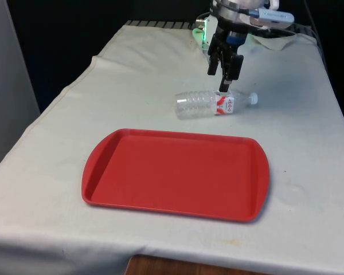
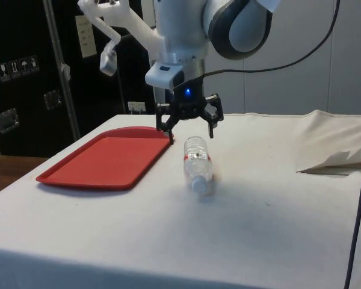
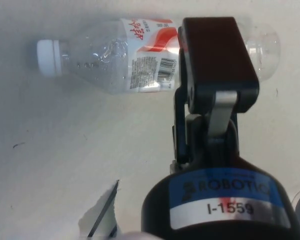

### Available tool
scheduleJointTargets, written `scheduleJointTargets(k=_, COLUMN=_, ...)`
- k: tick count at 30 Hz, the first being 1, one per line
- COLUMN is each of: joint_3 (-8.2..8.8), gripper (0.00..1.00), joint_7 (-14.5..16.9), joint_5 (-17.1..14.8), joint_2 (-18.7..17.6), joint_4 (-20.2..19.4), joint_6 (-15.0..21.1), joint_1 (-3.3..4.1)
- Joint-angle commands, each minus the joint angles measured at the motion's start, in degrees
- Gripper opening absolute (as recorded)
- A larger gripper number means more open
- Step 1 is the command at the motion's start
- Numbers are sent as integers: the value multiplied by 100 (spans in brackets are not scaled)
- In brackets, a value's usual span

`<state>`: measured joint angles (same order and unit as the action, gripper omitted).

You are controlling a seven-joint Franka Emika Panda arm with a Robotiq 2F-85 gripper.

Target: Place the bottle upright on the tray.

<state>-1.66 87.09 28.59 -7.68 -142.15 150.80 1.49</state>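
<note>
The white cloth (image 1: 309, 143) is covering the whole table surface. The red tray (image 1: 175, 172) is lying flat on it, on the side of the bottle away from the robot, with nothing resting in it. The clear plastic bottle (image 1: 209, 104) is lying on its side on the cloth, just beyond the tray's far rim and not touching it; its white cap (image 1: 253, 98) is pointing toward the front view's right, and its red-and-white label (image 1: 226, 104) is sitting on the half nearer the cap. A loose fold of cloth (image 2: 334, 158) is lying well apart from the bottle, on its side away from the tray. The black gripper (image 2: 189, 133) is hanging directly over the bottle's body, fingers pointing down and spread apart in the side view, straddling the bottle's width and gripping nothing. In the wrist view one finger (image 3: 217, 65) is crossing in front of the bottle (image 3: 135, 55) near the label.
</note>
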Motion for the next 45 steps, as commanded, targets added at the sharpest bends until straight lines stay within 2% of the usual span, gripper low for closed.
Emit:
scheduleJointTargets(k=1, joint_3=29, gripper=100, joint_7=-97, joint_5=126, joint_2=0, joint_4=17, joint_6=-6, joint_1=23)
scheduleJointTargets(k=2, joint_3=0, gripper=100, joint_7=0, joint_5=0, joint_2=0, joint_4=0, joint_6=0, joint_1=0)
scheduleJointTargets(k=4, joint_3=52, gripper=100, joint_7=-189, joint_5=246, joint_2=6, joint_4=23, joint_6=-11, joint_1=40)
scheduleJointTargets(k=9, joint_3=57, gripper=100, joint_7=-435, joint_5=510, joint_2=6, joint_4=17, joint_6=-17, joint_1=52)
scheduleJointTargets(k=10, joint_3=-6, gripper=100, joint_7=-269, joint_5=304, joint_2=-17, joint_4=-11, joint_6=-6, joint_1=11)
scheduleJointTargets(k=11, joint_3=52, gripper=100, joint_7=-498, joint_5=573, joint_2=0, joint_4=17, joint_6=-11, joint_1=52)
scheduleJointTargets(k=13, joint_3=46, gripper=100, joint_7=-682, joint_5=768, joint_2=-17, joint_4=23, joint_6=-23, joint_1=52)
scheduleJointTargets(k=17, joint_3=40, gripper=100, joint_7=-894, joint_5=997, joint_2=-40, joint_4=34, joint_6=-46, joint_1=63)
scheduleJointTargets(k=18, joint_3=-6, gripper=100, joint_7=-808, joint_5=888, joint_2=-69, joint_4=-11, joint_6=-6, joint_1=29)
scheduleJointTargets(k=19, joint_3=34, gripper=100, joint_7=-1003, joint_5=1100, joint_2=-52, joint_4=40, joint_6=-57, joint_1=74)
scheduleJointTargets(k=22, joint_3=6, gripper=100, joint_7=-1197, joint_5=1266, joint_2=-63, joint_4=46, joint_6=-80, joint_1=97)
scheduleJointTargets(k=25, joint_3=-69, gripper=100, joint_7=-1490, joint_5=1501, joint_2=-86, joint_4=57, joint_6=-115, joint_1=120)
scheduleJointTargets(k=26, joint_3=-80, gripper=100, joint_7=-1226, joint_5=1243, joint_2=-86, joint_4=-6, joint_6=-46, joint_1=57)
scheduleJointTargets(k=27, joint_3=-86, gripper=100, joint_7=-1570, joint_5=1558, joint_2=-92, joint_4=57, joint_6=-132, joint_1=126)
scheduleJointTargets(k=32, joint_3=-212, gripper=100, joint_7=-2005, joint_5=1885, joint_2=-166, joint_4=97, joint_6=-212, joint_1=155)
scheduleJointTargets(k=33, joint_3=-229, gripper=100, joint_7=-2074, joint_5=1937, joint_2=-178, joint_4=103, joint_6=-229, joint_1=160)
scheduleJointTargets(k=34, joint_3=-264, gripper=100, joint_7=-1914, joint_5=1770, joint_2=-183, joint_4=46, joint_6=-166, joint_1=109)
scheduleJointTargets(k=35, joint_3=-252, gripper=100, joint_7=-2143, joint_5=1988, joint_2=-189, joint_4=109, joint_6=-246, joint_1=166)
scheduleJointTargets(k=42, joint_3=-395, gripper=100, joint_7=-2618, joint_5=2372, joint_2=-292, joint_4=189, joint_6=-447, joint_1=178)
scheduleJointTargets(k=43, joint_3=-430, gripper=100, joint_7=-2487, joint_5=2229, joint_2=-304, joint_4=149, joint_6=-401, joint_1=126)
scheduleJointTargets(k=44, joint_3=-413, gripper=100, joint_7=-2670, joint_5=2418, joint_2=-304, joint_4=201, joint_6=-470, joint_1=178)
scheduleJointTargets(k=45, joint_3=-424, gripper=100, joint_7=-2727, joint_5=2458, joint_2=-315, joint_4=206, joint_6=-498, joint_1=183)
